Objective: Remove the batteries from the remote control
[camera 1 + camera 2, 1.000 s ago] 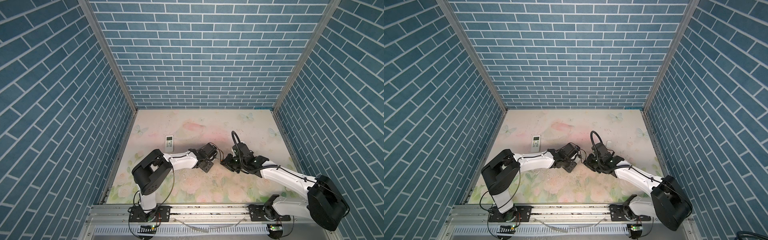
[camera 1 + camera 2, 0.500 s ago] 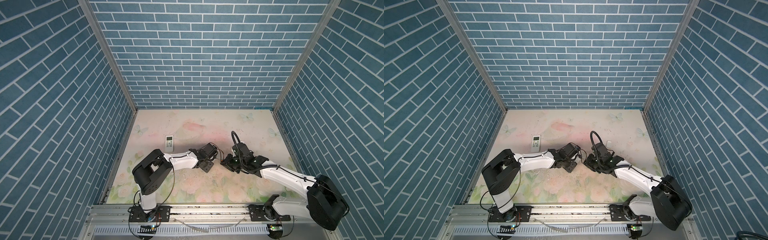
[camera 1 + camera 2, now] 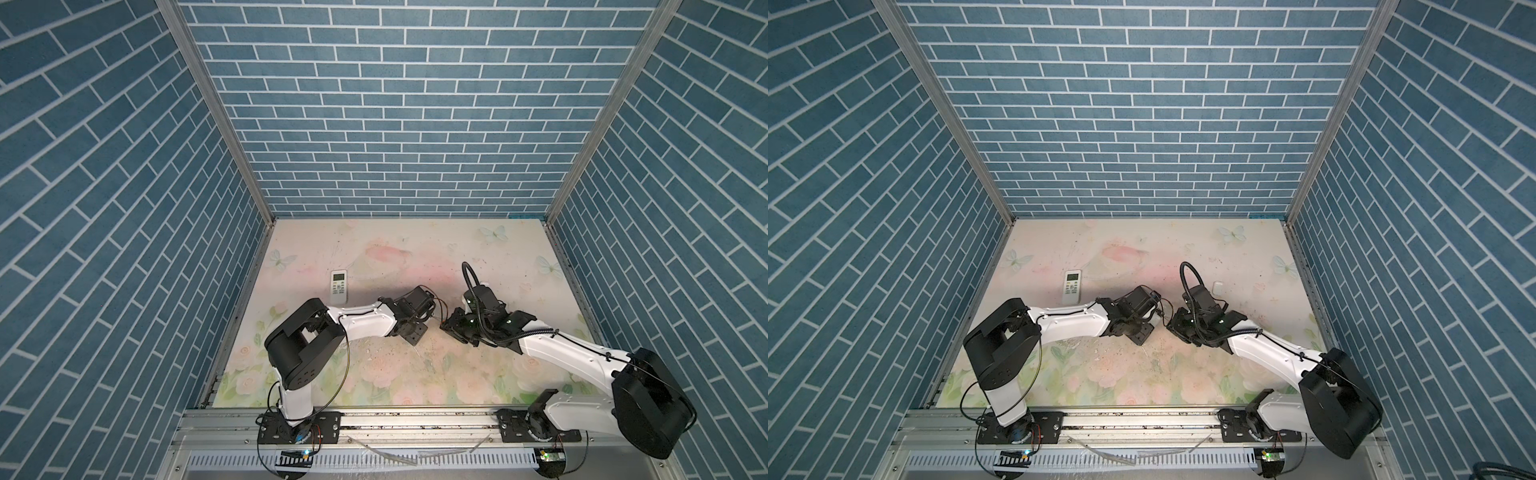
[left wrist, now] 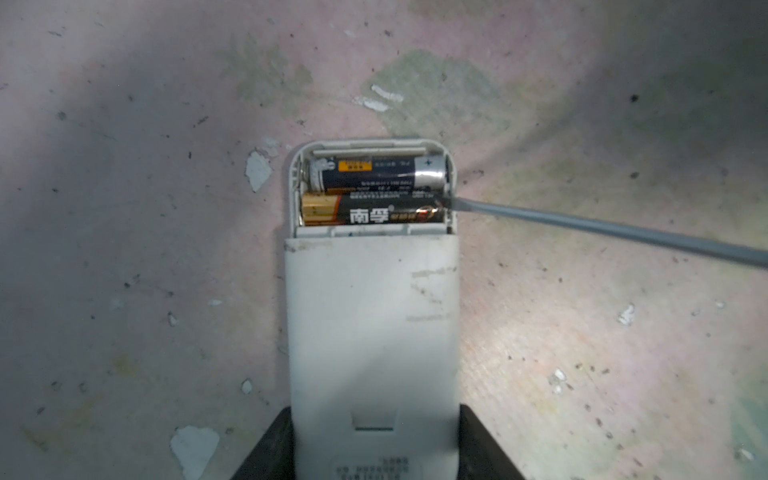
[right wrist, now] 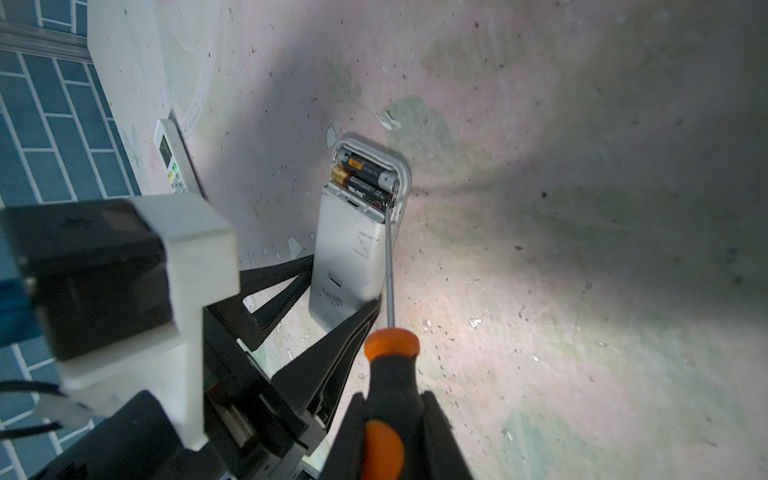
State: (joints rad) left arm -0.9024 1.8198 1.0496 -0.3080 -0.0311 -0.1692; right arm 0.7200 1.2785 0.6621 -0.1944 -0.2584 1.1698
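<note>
In the left wrist view my left gripper [image 4: 376,440] is shut on the white remote control [image 4: 374,332], which lies back-up with its battery bay uncovered. Two batteries lie side by side in the bay: a dark blue one with a silver end [image 4: 378,173] and a black one with a gold end [image 4: 374,212]. My right gripper [image 5: 392,399] is shut on the black-and-orange handle of a screwdriver [image 5: 390,353]. Its grey shaft [image 4: 602,230] reaches into the bay, and the tip touches the end of the black battery by the bay wall.
A second white remote [image 3: 339,286] lies face-up, screen and buttons showing, on the floral table toward the left wall. A small white cover [image 3: 1217,286] lies just behind my right wrist. Blue brick walls enclose the table on three sides.
</note>
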